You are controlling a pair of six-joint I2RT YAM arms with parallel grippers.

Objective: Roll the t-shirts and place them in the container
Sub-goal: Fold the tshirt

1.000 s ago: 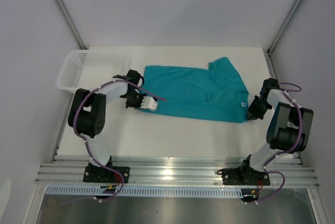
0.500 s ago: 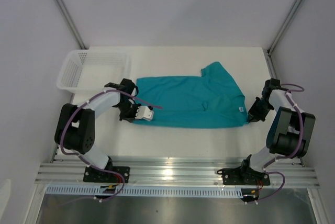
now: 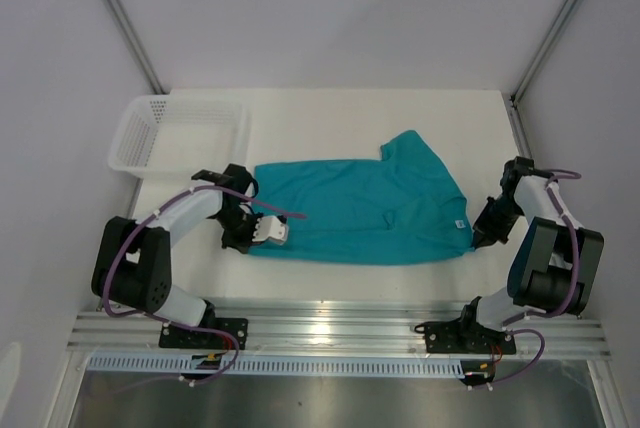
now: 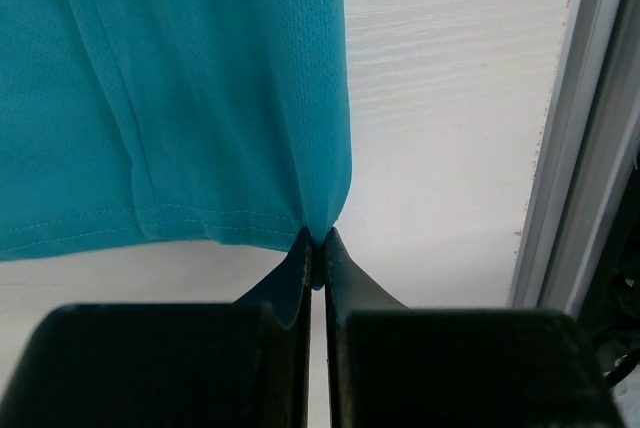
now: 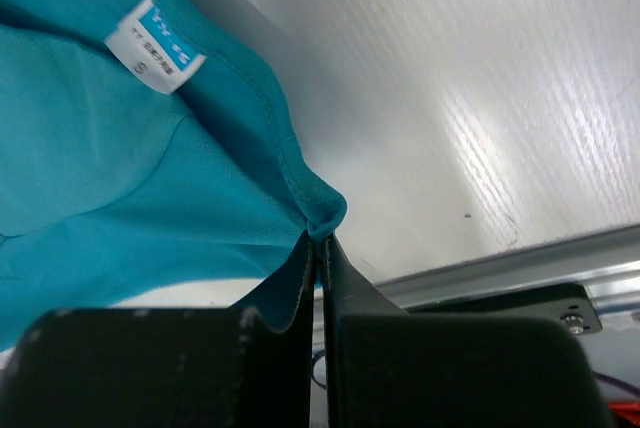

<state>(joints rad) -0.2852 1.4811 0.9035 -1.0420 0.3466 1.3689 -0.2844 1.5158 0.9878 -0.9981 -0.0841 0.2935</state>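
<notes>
The teal t-shirt [image 3: 360,208] lies folded lengthwise across the white table, with one sleeve pointing to the back. Its white neck label [image 5: 155,44] shows near the right end. My left gripper [image 3: 250,238] is shut on the shirt's near left corner [image 4: 318,233], pinching the hem. At the other end, my right gripper [image 3: 474,240] is shut on the near right corner [image 5: 322,220], where the cloth bunches between the fingers.
A white mesh basket [image 3: 150,138] stands at the back left of the table. A metal rail [image 3: 340,326] runs along the near edge, close to both grippers. Grey walls close in the sides.
Both grippers have drawn the shirt toward the near edge of the table. The left arm has swung down and outward, and the cloth now lies flatter and more stretched.
</notes>
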